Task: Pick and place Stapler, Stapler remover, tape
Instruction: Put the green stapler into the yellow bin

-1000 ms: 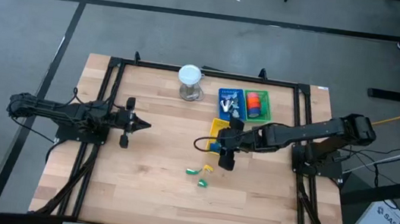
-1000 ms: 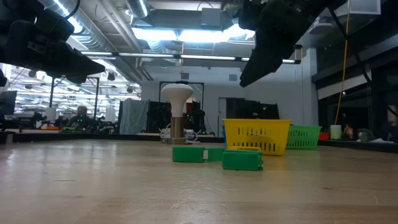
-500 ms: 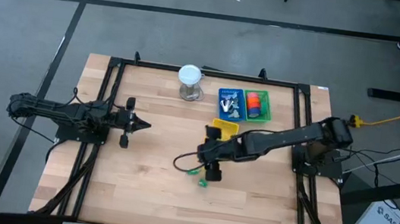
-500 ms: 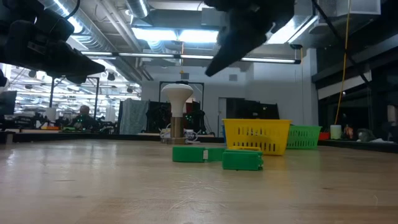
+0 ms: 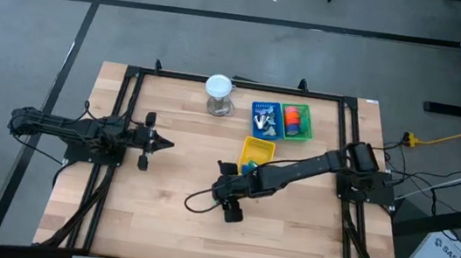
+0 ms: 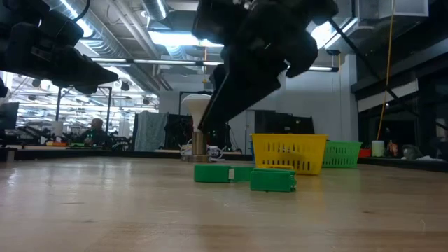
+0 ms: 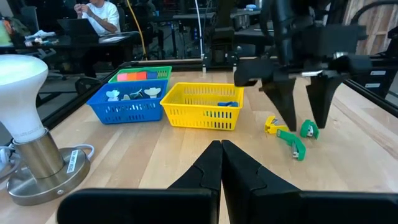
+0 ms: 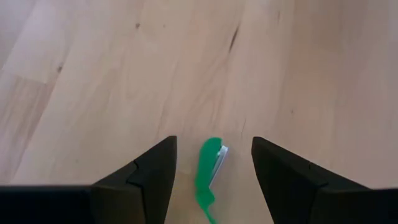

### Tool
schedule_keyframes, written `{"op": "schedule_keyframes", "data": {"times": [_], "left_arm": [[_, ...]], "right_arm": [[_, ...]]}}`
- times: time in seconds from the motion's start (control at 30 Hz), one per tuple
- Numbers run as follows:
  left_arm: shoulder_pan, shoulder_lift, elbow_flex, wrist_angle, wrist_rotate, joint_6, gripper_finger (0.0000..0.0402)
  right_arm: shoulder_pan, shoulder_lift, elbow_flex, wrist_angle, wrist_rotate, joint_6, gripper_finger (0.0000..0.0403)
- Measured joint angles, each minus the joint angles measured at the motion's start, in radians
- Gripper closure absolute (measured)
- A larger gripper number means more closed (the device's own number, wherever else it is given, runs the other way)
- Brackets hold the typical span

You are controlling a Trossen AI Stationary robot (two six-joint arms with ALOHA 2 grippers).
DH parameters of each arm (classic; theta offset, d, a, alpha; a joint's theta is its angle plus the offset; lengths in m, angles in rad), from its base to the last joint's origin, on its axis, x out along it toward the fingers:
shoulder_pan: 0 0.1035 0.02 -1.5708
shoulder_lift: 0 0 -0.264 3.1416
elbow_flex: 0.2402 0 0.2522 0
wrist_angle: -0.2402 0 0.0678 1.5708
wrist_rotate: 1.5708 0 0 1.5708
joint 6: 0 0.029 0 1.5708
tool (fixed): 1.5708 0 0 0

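Two small green staplers [image 6: 211, 173] [image 6: 273, 180] lie flat on the wooden table beside a yellow one [image 7: 272, 126]. My right gripper [image 8: 213, 142] hangs open over them, slanting down; one green stapler [image 8: 208, 174] lies between its fingers, untouched. In the high view the right arm [image 5: 296, 168] covers them. Orange and red tape pieces [image 5: 295, 119] lie in the green basket [image 5: 305, 134], and grey stapler removers [image 7: 130, 94] in the blue basket [image 7: 124, 109]. My left gripper [image 5: 167, 145] waits shut above the table's left part.
A yellow basket [image 5: 258, 150] stands just beyond the staplers, with the blue basket and green basket behind it. A white bulb-shaped lamp on a metal base [image 5: 218, 94] stands at the far middle. Bare wood lies toward the near edge and left.
My right gripper has swung from beside the yellow basket toward the table's near-left and come down over the green staplers, rolling its wrist on the way. Its fingers stay apart. The staplers have not moved.
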Motion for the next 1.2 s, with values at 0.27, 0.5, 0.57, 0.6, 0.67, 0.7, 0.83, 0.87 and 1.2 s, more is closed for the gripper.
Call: {"op": "schedule_keyframes", "data": {"times": [0.27,0.5,0.57,0.6,0.67,0.7,0.83,0.87,1.2], "left_arm": [[0.0,0.0,0.0,0.0,0.0,0.0,0.04],[0.0,0.0,0.0,0.0,0.0,0.0,0.04],[0.0,0.0,0.0,0.0,0.0,0.0,0.04],[0.0,0.0,0.0,0.0,0.0,0.0,0.04],[0.0,0.0,0.0,0.0,0.0,0.0,0.04],[0.0,0.0,0.0,0.0,0.0,0.0,0.04],[0.0,0.0,0.0,0.0,0.0,0.0,0.04],[0.0,0.0,0.0,0.0,0.0,0.0,0.04],[0.0,0.0,0.0,0.0,0.0,0.0,0.04]], "right_arm": [[-0.001,0.045,0.0,-0.002,0.0,0.058,0.019],[-0.001,0.092,0.0,-0.003,0.0,0.112,0.019],[-0.001,0.097,0.0,-0.006,0.004,0.114,0.0194],[-0.001,0.098,0.0,-0.003,0.003,0.122,0.0199],[-0.002,0.099,0.0,-0.003,0.004,0.132,0.0218],[-0.003,0.099,0.0,-0.003,0.003,0.132,0.0232],[-0.004,0.099,0.0,-0.011,0.004,0.132,0.0299],[-0.004,0.099,0.0,-0.013,0.004,0.133,0.0317],[-0.018,0.061,-0.001,-0.061,0.002,0.089,0.0367]]}}
